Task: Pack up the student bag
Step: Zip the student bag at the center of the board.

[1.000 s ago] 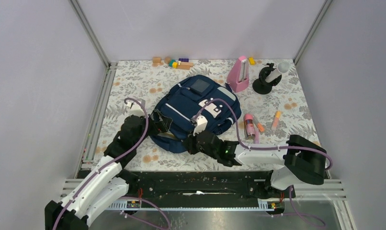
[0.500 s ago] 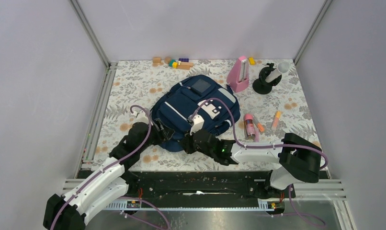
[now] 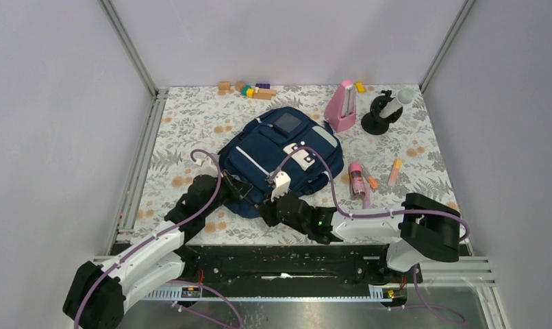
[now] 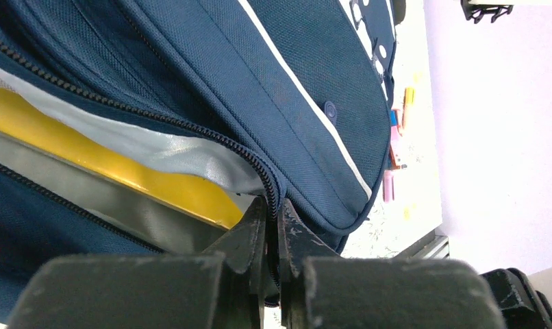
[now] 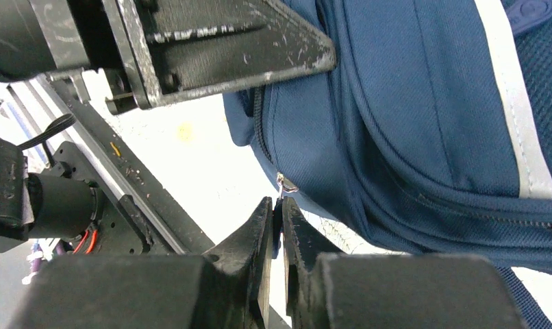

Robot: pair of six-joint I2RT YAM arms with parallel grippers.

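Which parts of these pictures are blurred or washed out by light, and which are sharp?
Top external view: even, soft light, weak shadows, the student bag sharp. Left wrist view: the bag's weave and zipper are sharp, the left gripper near the lens is blurred, the wall is washed out. Right wrist view: the right gripper is soft, the table under the bag is overexposed to white.

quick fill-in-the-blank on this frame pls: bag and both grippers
The student bag has an open compartment showing a flat ____ item. The left gripper, jaws shut, sits at the end of the bag's open ____. The right gripper has its jaws ____ on a small metal zipper pull. The bag's thin stripes are ____.
Missing: yellow, zipper, shut, white.
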